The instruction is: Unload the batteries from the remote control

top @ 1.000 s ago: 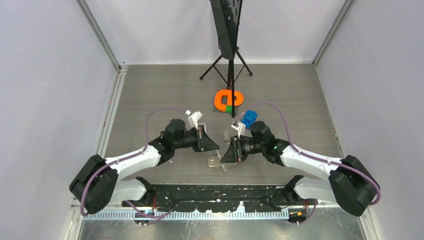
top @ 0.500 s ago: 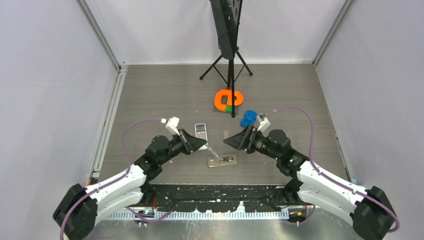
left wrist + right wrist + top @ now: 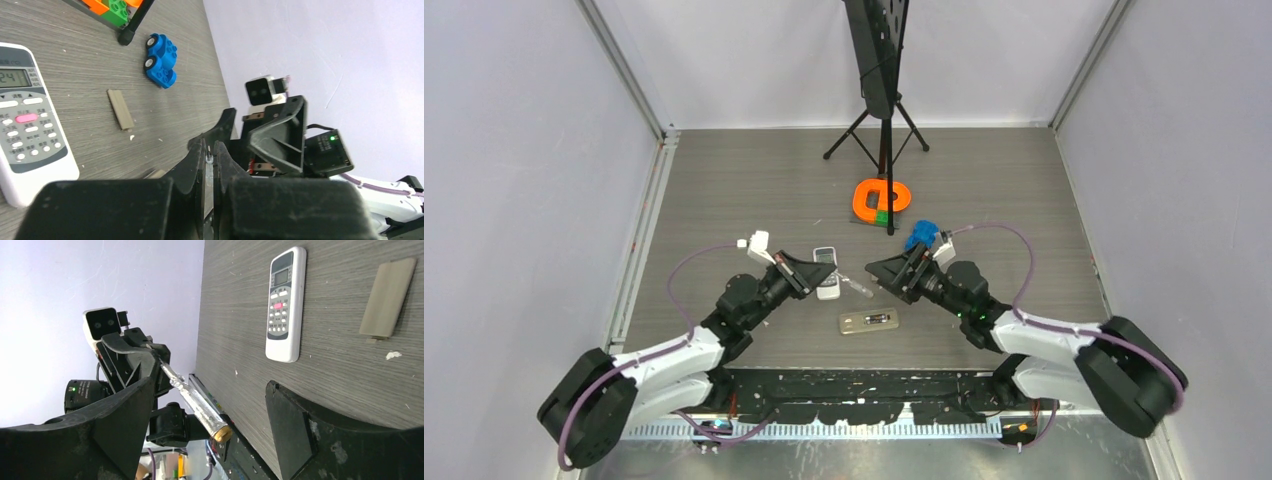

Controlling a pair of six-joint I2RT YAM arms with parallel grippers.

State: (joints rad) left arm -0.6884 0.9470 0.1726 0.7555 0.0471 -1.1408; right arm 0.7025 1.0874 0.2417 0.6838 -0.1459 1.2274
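Observation:
A grey remote control (image 3: 870, 322) lies back up near the table's front, and short dark shapes in its open back look like the batteries (image 3: 881, 320). My left gripper (image 3: 832, 283) (image 3: 210, 148) is shut on a thin foil-wrapped stick tool (image 3: 856, 289) (image 3: 196, 401), whose thick end points toward my right gripper. That right gripper (image 3: 872, 270) (image 3: 211, 385) stands wide open and holds nothing, facing the left one beyond the grey remote. A white remote (image 3: 826, 271) (image 3: 25, 125) (image 3: 285, 305) lies face up beside the left gripper.
A beige battery cover (image 3: 120, 109) (image 3: 387, 297) lies on the wood. A blue toy car (image 3: 921, 236) (image 3: 161, 52) sits behind the right gripper. Farther back are an orange ring with a green brick (image 3: 882, 198) and a black tripod stand (image 3: 884, 130).
The right gripper has opened and drawn back from the grey remote, which now lies flat. The left gripper has pulled away too, lifting the stick's thick end off that remote.

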